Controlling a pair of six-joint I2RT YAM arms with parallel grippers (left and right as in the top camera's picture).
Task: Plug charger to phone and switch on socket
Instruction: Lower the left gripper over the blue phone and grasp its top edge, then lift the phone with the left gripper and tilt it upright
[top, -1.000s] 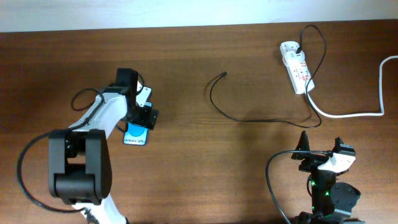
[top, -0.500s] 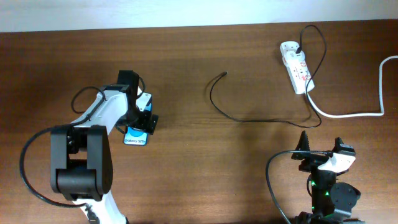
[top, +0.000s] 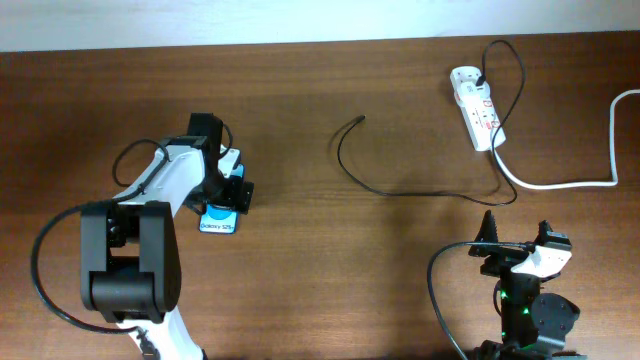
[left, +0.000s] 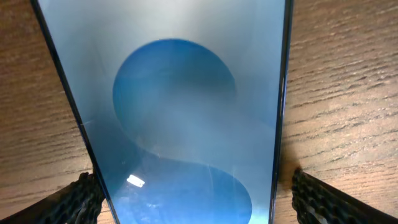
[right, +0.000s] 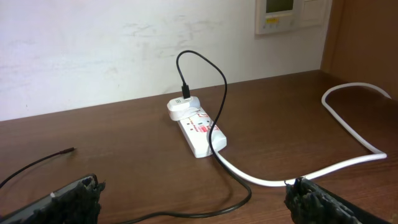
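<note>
The phone (top: 218, 220) lies flat on the brown table, its blue screen filling the left wrist view (left: 186, 112). My left gripper (top: 232, 178) is low over its middle, open, one finger beside each long edge (left: 189, 199); a thin gap shows at the right finger. The charger (top: 400, 192), a thin black cable, runs from the socket (top: 478, 118) to a free plug tip (top: 360, 118) at the table's middle. My right gripper (top: 518, 242) is open and empty near the front edge (right: 199, 199), facing the socket (right: 198, 129) and cable (right: 214, 106).
A thick white cord (top: 600, 183) loops from the socket to the right edge and also shows in the right wrist view (right: 348, 162). A white wall with a control panel (right: 289, 14) stands behind the table.
My left gripper has shifted slightly toward the phone's lower end and settled lower around it. The phone, cable and right arm have not moved.
</note>
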